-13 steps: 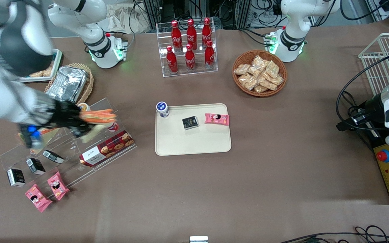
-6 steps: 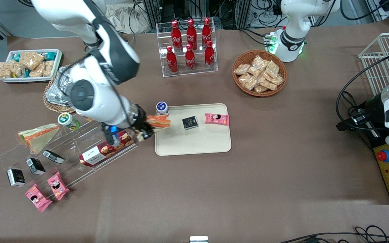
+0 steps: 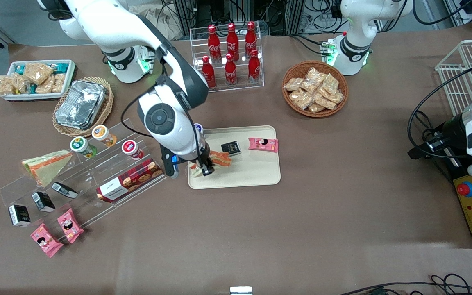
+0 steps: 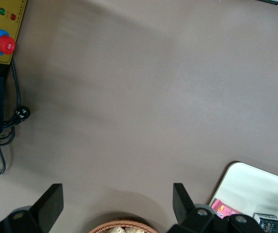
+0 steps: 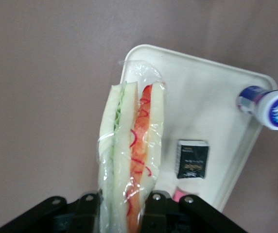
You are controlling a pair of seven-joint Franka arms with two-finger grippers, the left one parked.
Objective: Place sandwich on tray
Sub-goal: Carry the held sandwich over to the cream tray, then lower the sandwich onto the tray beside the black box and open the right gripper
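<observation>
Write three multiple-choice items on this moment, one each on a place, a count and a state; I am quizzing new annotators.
1. Where is the clear-wrapped triangular wedge sandwich in the end effector?
A. over the cream-beige rectangular plastic tray
B. in the round wicker basket
C. on the acrylic shelf

2. How many red cola bottles stand in the clear rack?
A. four
B. six
C. eight

3. The end effector is:
A. open, empty
B. shut on the sandwich
C. out of view

Answers: 1 A, the front view shows it above the tray's corner; 2 B, two rows of three; 3 B, the right wrist view shows the fingers clamping the wrap.
</observation>
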